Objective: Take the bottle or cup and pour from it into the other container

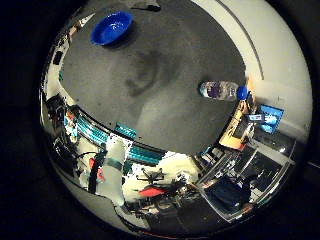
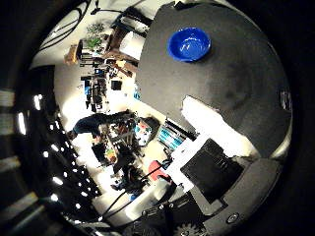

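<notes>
A clear plastic bottle (image 1: 220, 90) with a blue cap (image 1: 241, 92) is on the dark round table (image 1: 160, 110) near its edge, in the little finger side view. I cannot tell whether it stands or lies. A blue bowl (image 1: 111, 28) sits on the same table, well away from the bottle. The bowl also shows in the thumb side view (image 2: 189, 44), and looks empty. Both things are small and far from the palm. White and black parts of my hand (image 2: 219, 169) reach in at the edge of the thumb side view. No fingers curl across either view.
Beyond the table's edge is a cluttered room with desks, a screen (image 1: 266, 117), chairs and equipment (image 2: 123, 138). A white wall (image 1: 280, 50) lies past the table on the bottle's side.
</notes>
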Controlling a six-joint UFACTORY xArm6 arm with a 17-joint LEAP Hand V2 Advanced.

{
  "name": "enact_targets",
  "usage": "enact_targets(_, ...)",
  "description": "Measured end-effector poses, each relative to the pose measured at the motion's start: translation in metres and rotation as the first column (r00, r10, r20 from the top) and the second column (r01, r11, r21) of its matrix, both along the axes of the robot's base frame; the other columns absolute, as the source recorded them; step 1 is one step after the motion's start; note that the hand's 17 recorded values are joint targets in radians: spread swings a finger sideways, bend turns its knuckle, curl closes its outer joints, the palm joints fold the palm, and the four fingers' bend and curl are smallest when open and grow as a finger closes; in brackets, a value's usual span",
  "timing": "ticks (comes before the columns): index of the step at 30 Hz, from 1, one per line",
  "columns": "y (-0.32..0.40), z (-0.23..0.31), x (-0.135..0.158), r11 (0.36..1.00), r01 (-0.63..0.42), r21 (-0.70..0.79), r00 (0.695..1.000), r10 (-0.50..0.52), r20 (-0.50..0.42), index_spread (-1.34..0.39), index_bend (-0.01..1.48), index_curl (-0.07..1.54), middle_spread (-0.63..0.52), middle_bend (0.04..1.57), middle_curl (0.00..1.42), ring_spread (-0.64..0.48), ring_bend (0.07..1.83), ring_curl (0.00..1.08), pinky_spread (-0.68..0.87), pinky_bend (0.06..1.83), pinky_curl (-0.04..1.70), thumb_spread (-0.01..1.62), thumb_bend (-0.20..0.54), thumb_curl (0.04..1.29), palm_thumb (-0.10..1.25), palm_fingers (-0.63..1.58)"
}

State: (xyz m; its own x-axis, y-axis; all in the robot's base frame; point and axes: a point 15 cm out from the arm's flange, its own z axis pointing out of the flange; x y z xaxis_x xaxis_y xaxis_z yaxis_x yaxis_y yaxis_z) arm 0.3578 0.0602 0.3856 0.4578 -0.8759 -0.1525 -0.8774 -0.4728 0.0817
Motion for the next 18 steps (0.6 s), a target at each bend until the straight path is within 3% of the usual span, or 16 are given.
enact_targets(7,0.005,0.003,0.001,0.999,-0.006,0.032,1.000,0.006,0.004,-0.42,0.18,0.35,-0.06,0.20,0.35,0.12,0.36,0.16,0.50,0.68,-0.01,1.08,-0.021,0.41,0.74,0.41)
enact_targets(18,-0.020,0.040,0.003,0.969,0.100,0.226,0.989,-0.122,0.085,-0.41,0.18,0.33,-0.06,0.23,0.35,0.12,0.38,0.18,0.49,0.72,-0.01,1.08,-0.021,0.42,0.74,0.39)
